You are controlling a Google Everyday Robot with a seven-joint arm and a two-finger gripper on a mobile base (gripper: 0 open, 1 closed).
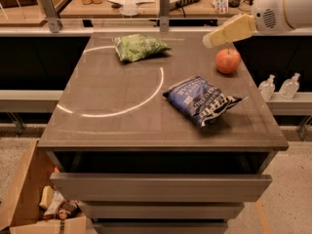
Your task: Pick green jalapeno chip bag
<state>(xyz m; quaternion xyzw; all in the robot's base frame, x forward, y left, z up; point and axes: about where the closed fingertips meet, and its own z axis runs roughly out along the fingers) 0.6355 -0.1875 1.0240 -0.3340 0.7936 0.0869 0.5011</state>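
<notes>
The green jalapeno chip bag (139, 47) lies flat at the far middle of the brown table (112, 126), a light-green crinkly bag. My gripper (210, 39) hangs above the table's far right, just left of and above a red apple (227, 61). It is well to the right of the green bag and touches nothing. It holds nothing that I can see. The white arm (287, 6) comes in from the upper right.
A dark blue chip bag (202, 100) lies at the right front of the table. A pale arc is marked on the tabletop. Two clear bottles (267, 87) stand on a ledge to the right. Open drawers (161, 186) jut out below the front edge; a cardboard box (29, 199) sits lower left.
</notes>
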